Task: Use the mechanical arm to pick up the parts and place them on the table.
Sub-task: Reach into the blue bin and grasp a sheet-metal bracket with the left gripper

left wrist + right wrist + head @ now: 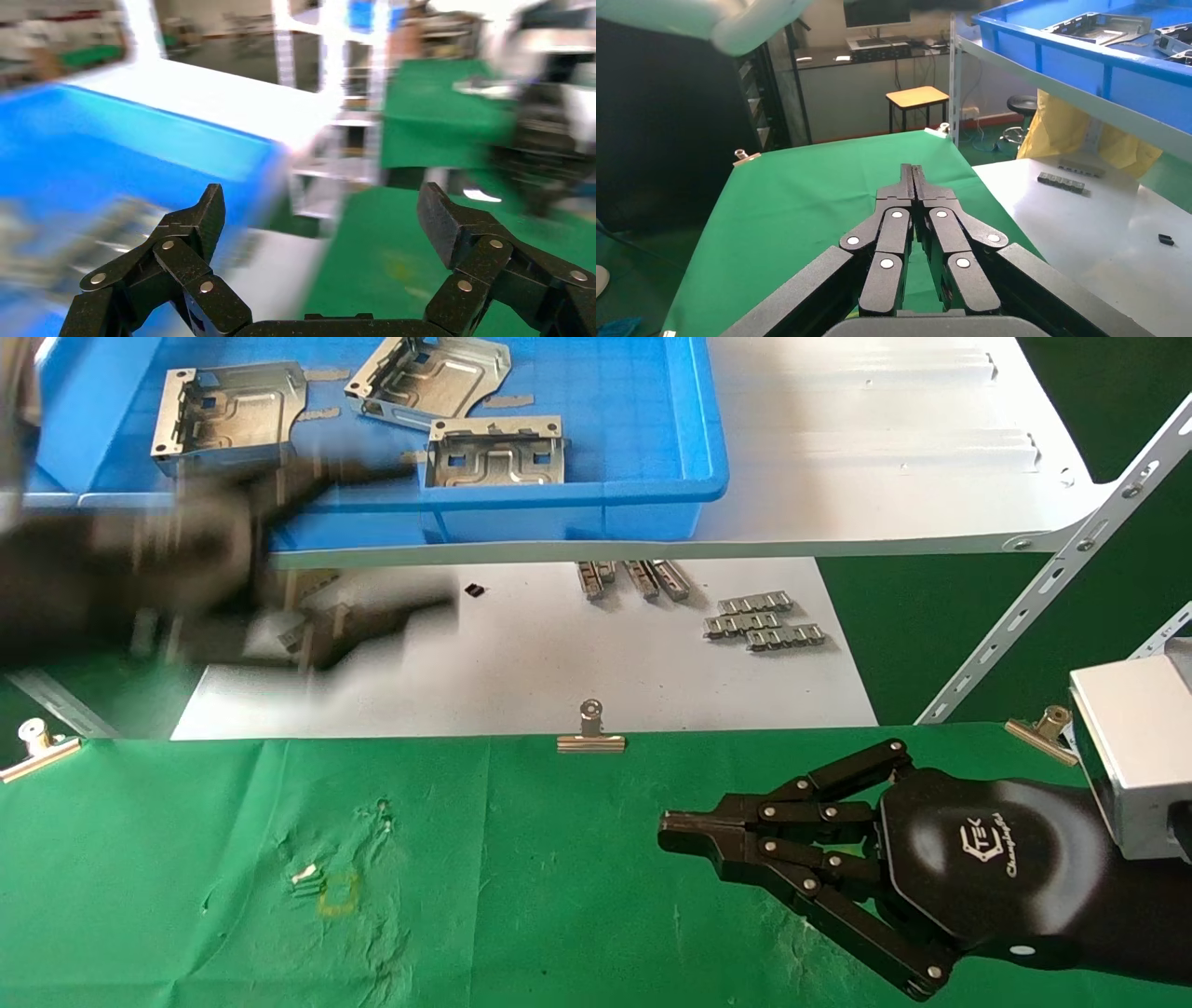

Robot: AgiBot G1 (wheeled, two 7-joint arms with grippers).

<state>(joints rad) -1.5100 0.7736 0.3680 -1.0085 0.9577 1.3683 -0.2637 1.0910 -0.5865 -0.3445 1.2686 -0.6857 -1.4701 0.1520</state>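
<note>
Three silvery embossed parts lie in the blue bin (712, 449) on the shelf: one at the left (228, 416), one at the back (428, 374), one near the front wall (494, 453). My left gripper (424, 537) is a motion-blurred dark shape in front of the bin's front wall, above the white sheet. In the left wrist view it (323, 210) is open and empty, with blue bin to one side and green cloth to the other. My right gripper (666, 836) is shut and empty, high over the green table (512, 896); it also shows shut in the right wrist view (912, 168).
Small ridged grey strips (759, 617) and more strips (633, 577) lie on the white sheet (521, 672). A binder clip (590, 728) sits on the table's far edge. The white shelf board (885, 430) and its slanted bracket (1052, 579) stand at the right.
</note>
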